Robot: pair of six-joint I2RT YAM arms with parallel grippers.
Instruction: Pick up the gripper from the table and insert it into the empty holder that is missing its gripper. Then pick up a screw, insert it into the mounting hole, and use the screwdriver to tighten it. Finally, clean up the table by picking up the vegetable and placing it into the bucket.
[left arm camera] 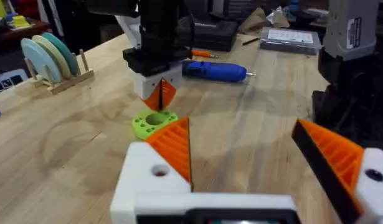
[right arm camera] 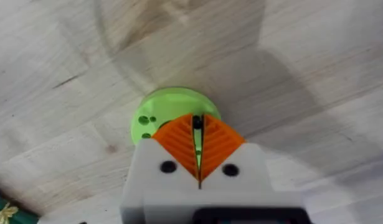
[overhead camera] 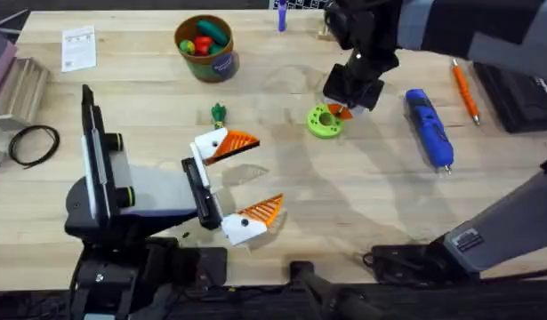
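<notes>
My left gripper (overhead camera: 255, 176) is held open above the table. Both of its white holders (overhead camera: 213, 142) carry an orange ribbed wedge (overhead camera: 240, 142). The mounting hole (left arm camera: 159, 170) in the farther holder looks empty. Straight above the round green disc (overhead camera: 324, 122) my right gripper (overhead camera: 341, 111) points down. Its orange pads (right arm camera: 179, 140) are shut on a small dark screw (right arm camera: 197, 122). The blue screwdriver (overhead camera: 429, 129) lies to the right of the disc. Left of the disc lies the dark-green vegetable (overhead camera: 219, 113). At the back stands the tan bucket (overhead camera: 221, 64), holding toy produce.
A thin orange pen-like tool (overhead camera: 464, 89) lies at the far right beside a black device (overhead camera: 522, 98). A coiled black cable (overhead camera: 33, 144) and a paper card (overhead camera: 78, 46) sit at the left. In the left wrist view a wooden rack with discs (left arm camera: 51, 59) stands to one side.
</notes>
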